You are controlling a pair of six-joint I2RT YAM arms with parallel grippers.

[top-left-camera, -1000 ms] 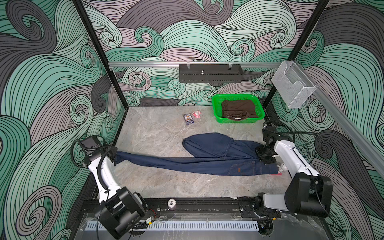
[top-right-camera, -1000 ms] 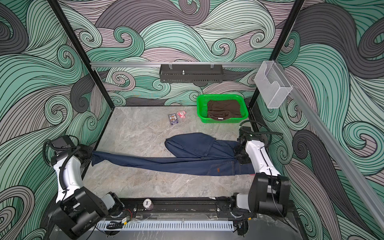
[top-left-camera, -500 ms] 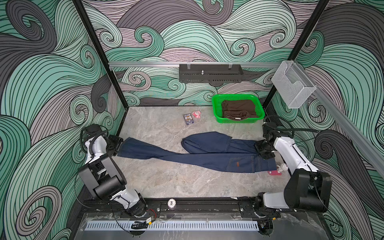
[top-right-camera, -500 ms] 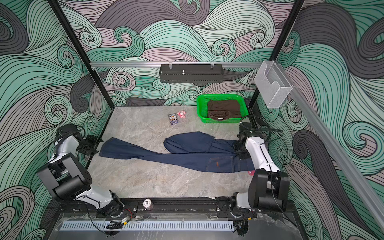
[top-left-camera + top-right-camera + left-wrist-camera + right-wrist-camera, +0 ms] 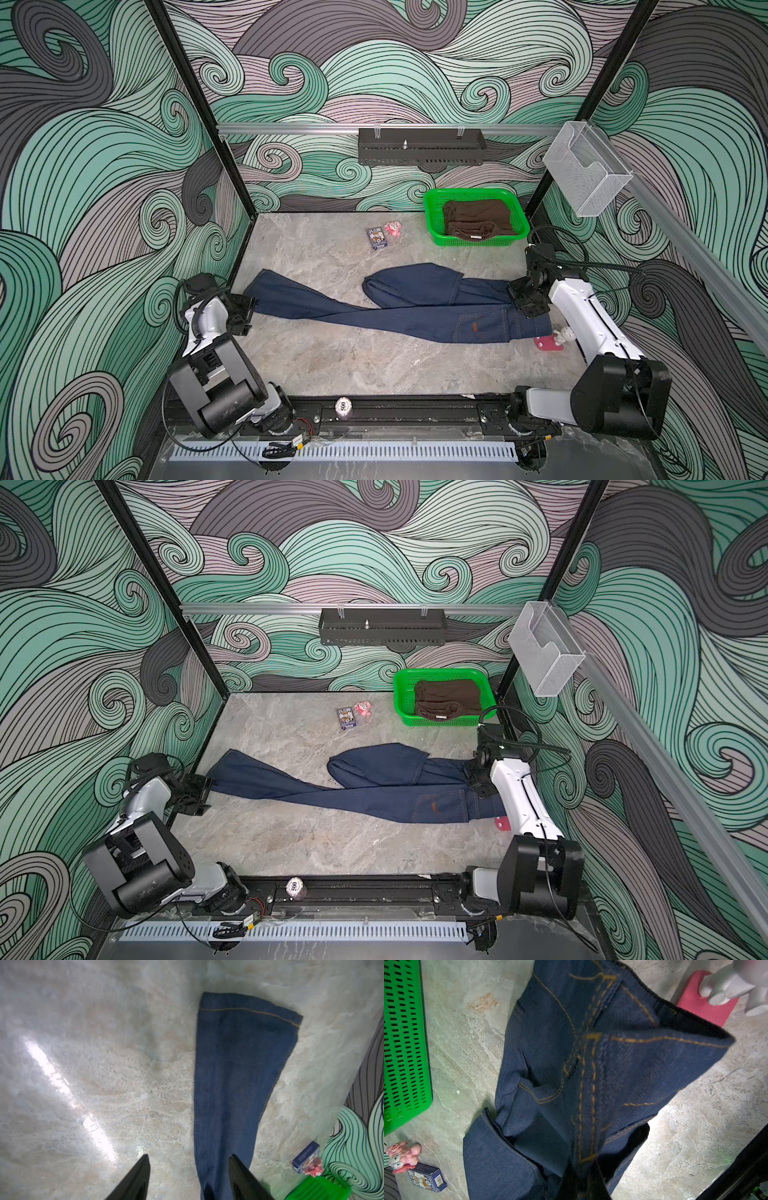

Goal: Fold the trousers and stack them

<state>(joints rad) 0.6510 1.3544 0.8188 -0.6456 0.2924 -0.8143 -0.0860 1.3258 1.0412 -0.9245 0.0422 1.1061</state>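
trousers lie across the counter, one leg out to the left edge, the other doubled back; right pincer clamped on the waistband at the right edge; left pincer apart, holding nothing; looks barely started, folds and stacking both left

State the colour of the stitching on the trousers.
Orange-yellow, against the dark navy trousers; clearest in the right wrist view.

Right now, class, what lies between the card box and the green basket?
A small pink toy beside the box, then bare tabletop to the basket; both top views show it.
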